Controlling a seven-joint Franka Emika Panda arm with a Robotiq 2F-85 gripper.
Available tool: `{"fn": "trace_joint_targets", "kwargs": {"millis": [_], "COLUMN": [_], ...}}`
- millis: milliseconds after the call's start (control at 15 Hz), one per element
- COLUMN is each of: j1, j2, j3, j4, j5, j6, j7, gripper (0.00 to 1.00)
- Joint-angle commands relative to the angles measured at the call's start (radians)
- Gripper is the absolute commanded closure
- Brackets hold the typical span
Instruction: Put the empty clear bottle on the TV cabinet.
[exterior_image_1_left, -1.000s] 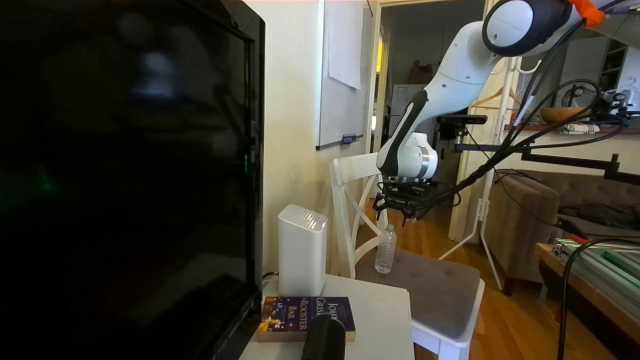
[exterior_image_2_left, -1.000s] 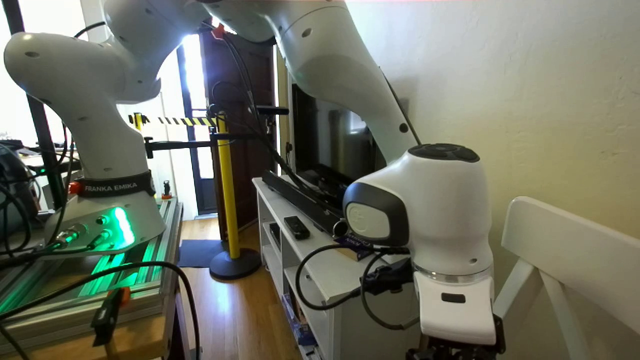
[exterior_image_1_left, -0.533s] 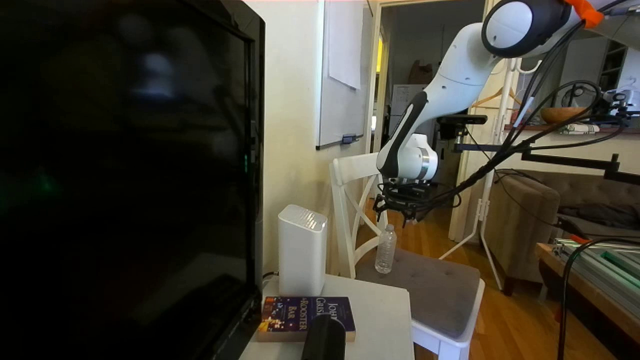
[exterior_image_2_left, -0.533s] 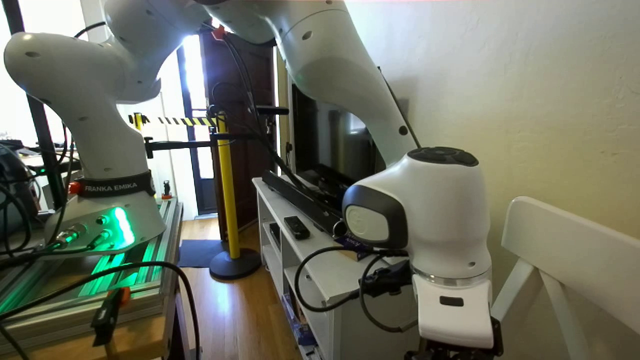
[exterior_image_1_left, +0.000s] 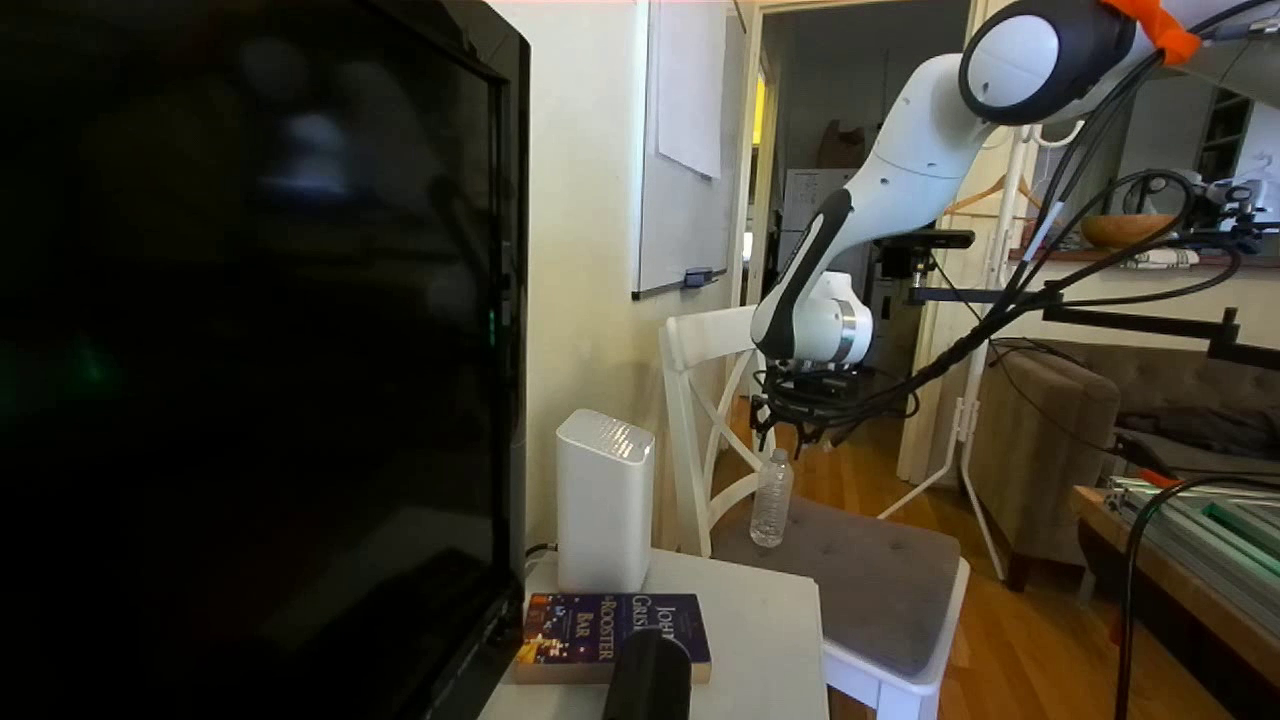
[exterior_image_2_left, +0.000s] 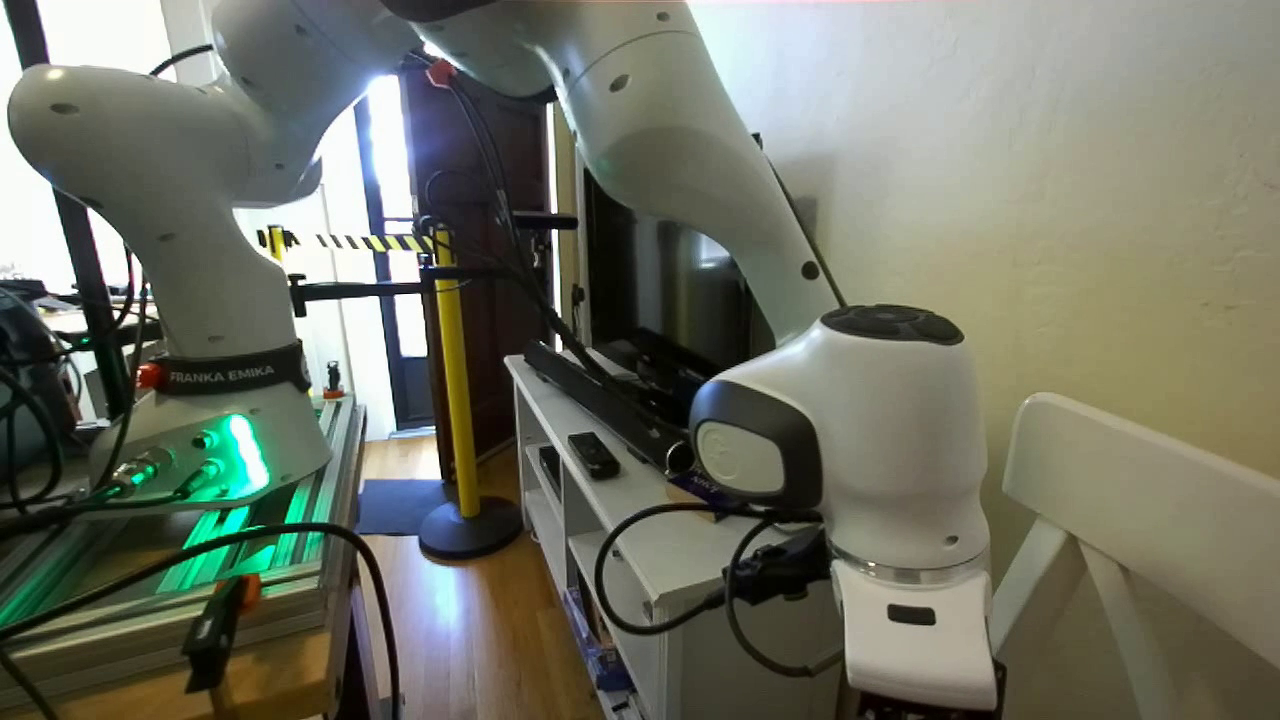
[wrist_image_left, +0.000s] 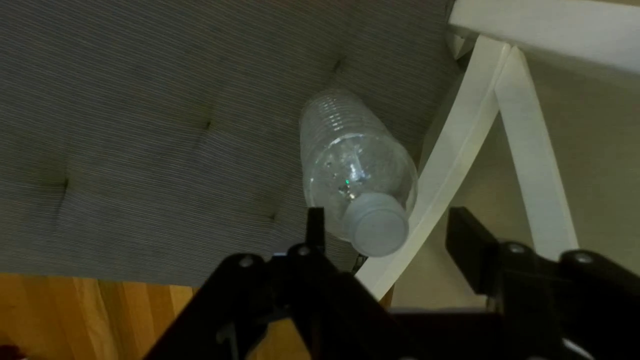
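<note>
The empty clear bottle (exterior_image_1_left: 771, 505) stands upright on the grey chair seat, near the chair back. In the wrist view the bottle (wrist_image_left: 352, 160) is seen from above, with its white cap toward my jaws. My gripper (exterior_image_1_left: 783, 445) is open and empty, just above the bottle's cap. In the wrist view the gripper's fingertips (wrist_image_left: 387, 232) are apart, with the cap between them in the picture and closer to the left finger. The white TV cabinet (exterior_image_1_left: 765, 640) shows its top corner in one exterior view; it also shows in the other. There the gripper is mostly cut off and the bottle is out of view.
The white chair (exterior_image_1_left: 870, 590) stands beside the cabinet; its back slats (wrist_image_left: 450, 150) are close to the bottle. On the cabinet are a white boxy column (exterior_image_1_left: 605, 510), a book (exterior_image_1_left: 570, 640), a soundbar (exterior_image_2_left: 600, 405), a remote (exterior_image_2_left: 594, 455) and a TV (exterior_image_1_left: 250, 350). Cables hang from the arm.
The arm has come down slightly, bringing the gripper closer to the bottle's cap, and the gripper seems slightly turned. The bottle has not moved.
</note>
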Motion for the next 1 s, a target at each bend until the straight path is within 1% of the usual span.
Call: {"fn": "trace_joint_targets", "kwargs": {"millis": [0,67,133,200,333,400,600,733,933], "j1": [-0.009,-0.008,-0.008,-0.008,-0.008,-0.009,-0.012,-0.027,-0.02], "j2": [0.037,0.039,0.04,0.039,0.037,0.032,-0.013,-0.107,-0.229], "j3": [-0.004,-0.005,-0.004,-0.003,-0.002,-0.001,0.006,0.032,0.057], "j4": [0.051,0.054,0.053,0.053,0.05,0.045,-0.001,-0.091,-0.201], "j5": [-0.019,-0.02,-0.02,-0.021,-0.021,-0.021,-0.02,-0.026,-0.048], "j6": [-0.016,-0.016,-0.015,-0.015,-0.014,-0.013,-0.008,-0.003,0.024], "j7": [0.022,0.022,0.021,0.019,0.017,0.014,-0.011,-0.091,-0.22], "gripper": [0.5,0.55,0.69,0.78,0.92,0.93,0.92,0.92,0.92]}}
